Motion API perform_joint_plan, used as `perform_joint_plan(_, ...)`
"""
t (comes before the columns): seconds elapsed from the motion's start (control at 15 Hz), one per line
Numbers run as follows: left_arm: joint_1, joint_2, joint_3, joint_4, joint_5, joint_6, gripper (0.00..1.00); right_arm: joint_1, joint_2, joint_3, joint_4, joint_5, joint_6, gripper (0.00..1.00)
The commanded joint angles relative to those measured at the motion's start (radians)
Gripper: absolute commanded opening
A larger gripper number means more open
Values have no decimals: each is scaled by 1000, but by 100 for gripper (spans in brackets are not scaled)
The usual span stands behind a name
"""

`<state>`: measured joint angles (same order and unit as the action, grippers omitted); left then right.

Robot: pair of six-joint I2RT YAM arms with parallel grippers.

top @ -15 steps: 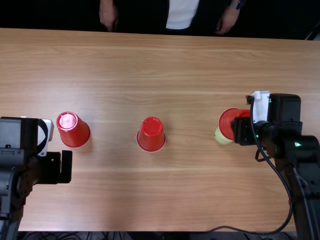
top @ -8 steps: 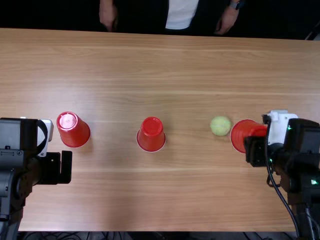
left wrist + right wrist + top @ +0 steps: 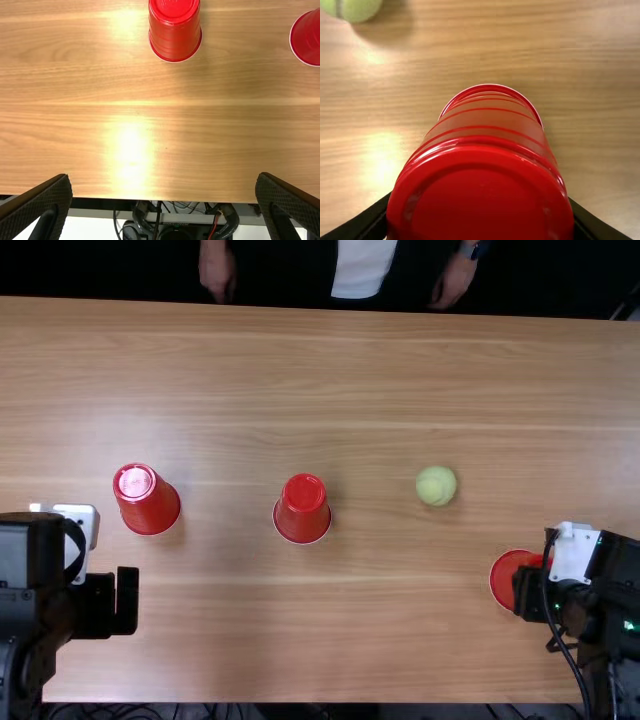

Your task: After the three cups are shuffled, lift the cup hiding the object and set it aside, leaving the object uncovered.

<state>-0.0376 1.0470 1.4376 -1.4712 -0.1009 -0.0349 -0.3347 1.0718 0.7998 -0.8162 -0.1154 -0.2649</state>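
A red cup [image 3: 505,575] is gripped by the right hand [image 3: 528,592] near the table's [image 3: 320,360] near edge, well apart from the uncovered tennis ball [image 3: 436,485]. The left hand [image 3: 160,205] is spread wide, empty.

We see the wooden surface [image 3: 320,370] lit brightly and evenly from overhead, while the room beyond its far edge lies dark. In the top view a pale sheen runs across its middle. The left wrist view has a strong patch of glare [image 3: 130,150] on the wood, and the leftmost red cup [image 3: 175,25] casts only a faint shadow. In the right wrist view the tennis ball [image 3: 351,7] throws a soft shadow beside it, and the held red cup [image 3: 480,200] shows dull highlights.
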Motion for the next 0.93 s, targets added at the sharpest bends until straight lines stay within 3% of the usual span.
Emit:
perform_joint_plan(0.0,7,-16,-14,0,-2,-13,100,-10,-12,-36,53,-8,-20,16)
perform_joint_plan(0.07,7,-16,-14,0,-2,-13,100,-10,-12,-59,125,-10,-19,25)
perform_joint_plan(0.2,7,-16,-14,-1,-2,-13,100,-10,-6,-83,222,-12,-20,86)
perform_joint_plan(0.27,7,-16,-14,-1,-4,-13,100,-9,-3,-82,222,-12,-22,100)
perform_joint_plan(0.6,7,-19,-14,-1,-4,-13,100,-4,-12,-57,191,-13,-17,100)
perform_joint_plan(0.87,8,-24,-14,-1,-4,-13,100,5,-19,75,47,-13,-9,100)
